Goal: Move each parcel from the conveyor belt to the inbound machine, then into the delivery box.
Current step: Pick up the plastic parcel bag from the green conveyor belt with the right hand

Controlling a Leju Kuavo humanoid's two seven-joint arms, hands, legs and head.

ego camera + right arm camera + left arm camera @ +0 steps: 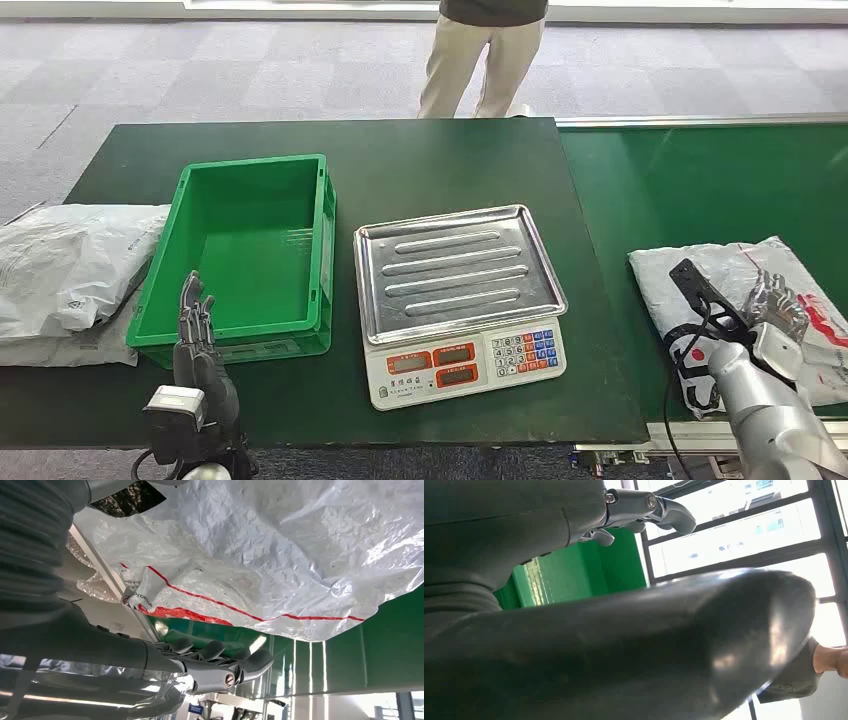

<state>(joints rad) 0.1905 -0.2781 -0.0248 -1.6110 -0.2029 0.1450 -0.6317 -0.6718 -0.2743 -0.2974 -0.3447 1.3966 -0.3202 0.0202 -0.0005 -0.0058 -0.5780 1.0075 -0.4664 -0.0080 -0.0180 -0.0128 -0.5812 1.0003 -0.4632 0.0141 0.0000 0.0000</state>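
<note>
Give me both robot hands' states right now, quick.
Left robot hand: open, holding nothing, beside the green crate.
Right robot hand: open, holding nothing, over the parcel.

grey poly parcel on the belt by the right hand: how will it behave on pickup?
The parcel is a wrinkled plastic mailer, so probably floppy, sagging around the right hand. The glossy film looks slippery. It lies fairly flat on the conveyor belt, so likely light and unlikely to roll.

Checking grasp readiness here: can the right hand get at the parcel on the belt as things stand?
Probably yes. The right hand hangs right over the parcel on the belt, fingers apart and holding nothing, and nothing lies between them. Whether it already touches the parcel is unclear.
</note>
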